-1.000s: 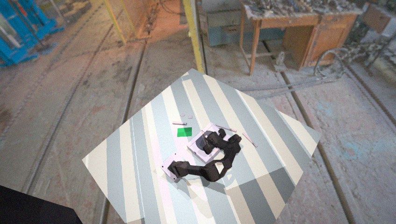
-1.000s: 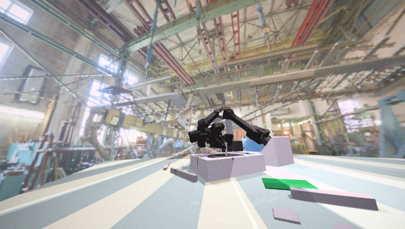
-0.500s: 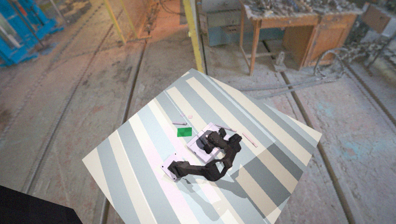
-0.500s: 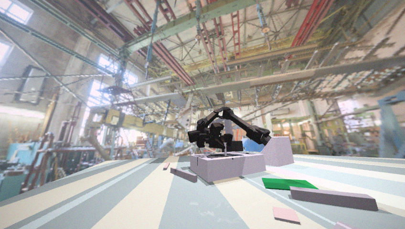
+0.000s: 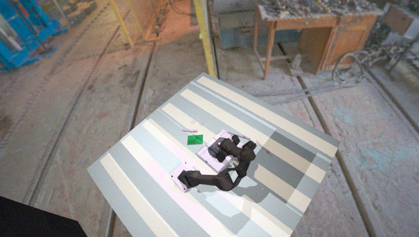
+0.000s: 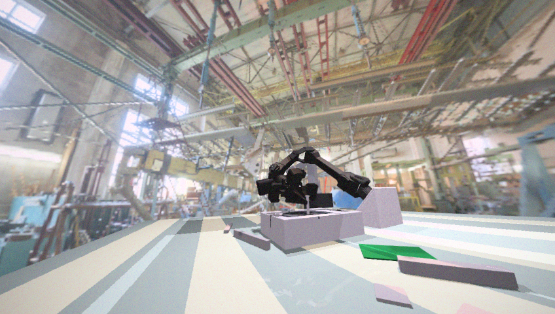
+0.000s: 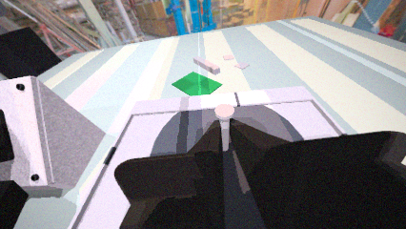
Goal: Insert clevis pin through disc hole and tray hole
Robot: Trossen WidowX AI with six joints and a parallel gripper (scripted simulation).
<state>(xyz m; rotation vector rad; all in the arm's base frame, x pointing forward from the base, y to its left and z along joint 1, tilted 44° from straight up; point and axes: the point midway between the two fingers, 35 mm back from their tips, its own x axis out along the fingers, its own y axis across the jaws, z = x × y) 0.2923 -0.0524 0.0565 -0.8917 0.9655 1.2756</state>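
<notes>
Clamped in the claw point(image 5: 220, 149) point(image 6: 307, 199) point(image 7: 226, 135), the steel clevis pin point(image 5: 219, 143) point(image 6: 307, 205) point(image 7: 225, 113) stands head-up over the disc point(image 5: 213, 149) point(image 6: 290, 212) point(image 7: 167, 135), probably rigid and slick, so a square pinch on its shank, below the head, should suit it.

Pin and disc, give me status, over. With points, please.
Fingers shut on the pin point(image 6: 307, 205) point(image 7: 224, 113), head up, above the disc point(image 5: 212, 148) point(image 7: 167, 135). Disc inside the tray point(image 5: 218, 169) point(image 6: 322, 231) point(image 7: 107, 191). Pin not hanging by its head yet. Nothing seen blocking; hole hidden.
</notes>
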